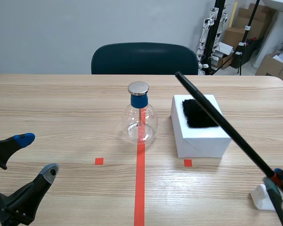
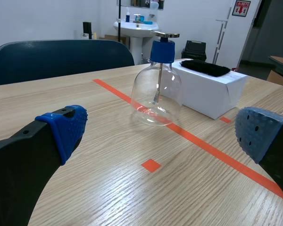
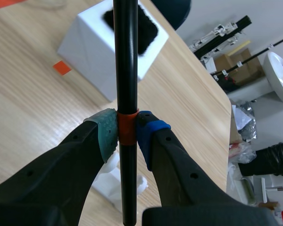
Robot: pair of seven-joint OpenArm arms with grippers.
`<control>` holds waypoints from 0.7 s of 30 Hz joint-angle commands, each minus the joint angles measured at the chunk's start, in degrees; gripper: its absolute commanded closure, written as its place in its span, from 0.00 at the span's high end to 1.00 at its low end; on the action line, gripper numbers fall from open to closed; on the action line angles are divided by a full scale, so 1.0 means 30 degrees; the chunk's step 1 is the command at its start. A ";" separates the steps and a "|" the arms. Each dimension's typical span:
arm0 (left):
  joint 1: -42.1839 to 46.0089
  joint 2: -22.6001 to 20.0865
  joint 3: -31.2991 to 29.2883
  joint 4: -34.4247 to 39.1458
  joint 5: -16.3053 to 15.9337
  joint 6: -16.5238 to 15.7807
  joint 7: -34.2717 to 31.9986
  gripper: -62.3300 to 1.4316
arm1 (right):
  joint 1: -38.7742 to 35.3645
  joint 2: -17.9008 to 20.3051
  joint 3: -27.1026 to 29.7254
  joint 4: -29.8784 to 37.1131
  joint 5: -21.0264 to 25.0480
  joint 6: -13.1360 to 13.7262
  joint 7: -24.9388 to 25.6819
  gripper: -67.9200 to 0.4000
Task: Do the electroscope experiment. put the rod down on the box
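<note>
A long black rod (image 1: 217, 118) with an orange band slants above the white box (image 1: 200, 137), its far tip past the box's back edge. My right gripper (image 1: 279, 179) is shut on the rod (image 3: 126, 70) at the orange band, at the table's near right. A black fur patch (image 1: 197, 113) lies on top of the box (image 3: 92, 47). The glass flask electroscope (image 1: 139, 117) with blue collar and metal disc stands on the red line left of the box. My left gripper (image 1: 35, 155) hangs open at the near left, the electroscope (image 2: 157, 82) ahead of it.
A white holder piece (image 1: 261, 197) lies on the table under my right gripper. A dark chair (image 1: 144, 58) stands behind the table's far edge. Orange-red tape squares and a line mark the tabletop. Boxes and stands fill the back right.
</note>
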 commanded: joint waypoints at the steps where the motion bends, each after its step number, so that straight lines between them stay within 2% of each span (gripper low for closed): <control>1: -0.0058 -0.0131 -0.0124 0.0146 -0.0189 -0.0058 -0.0386 1.00 | 0.0044 0.0641 0.0321 0.0823 0.0867 -0.0197 0.0080 0.01; 4: -0.0058 -0.0131 -0.0124 0.0146 -0.0189 -0.0058 -0.0386 1.00 | 0.0321 0.1435 0.0605 0.1326 0.2601 -0.0189 -0.0954 0.01; 7: -0.0058 -0.0131 -0.0124 0.0146 -0.0189 -0.0058 -0.0386 1.00 | 0.1042 0.2455 0.0721 0.1698 0.4634 -0.0197 -0.3031 0.01; 11: -0.0058 -0.0131 -0.0124 0.0146 -0.0189 -0.0058 -0.0386 1.00 | 0.2601 0.4007 0.0933 0.1829 0.8109 -0.0270 -0.6149 0.01; 15: -0.0058 -0.0131 -0.0124 0.0146 -0.0189 -0.0058 -0.0386 1.00 | 0.4758 0.5071 0.1239 0.1829 1.1001 -0.0248 -1.0112 0.01; 19: -0.0058 -0.0131 -0.0124 0.0146 -0.0189 -0.0058 -0.0386 1.00 | 0.6849 0.6164 0.1239 0.1829 1.3427 -0.0015 -1.5161 0.01; 21: -0.0058 -0.0131 -0.0124 0.0146 -0.0189 -0.0058 -0.0386 1.00 | 0.7890 0.6659 0.1239 0.1829 1.4564 0.0401 -1.7617 0.01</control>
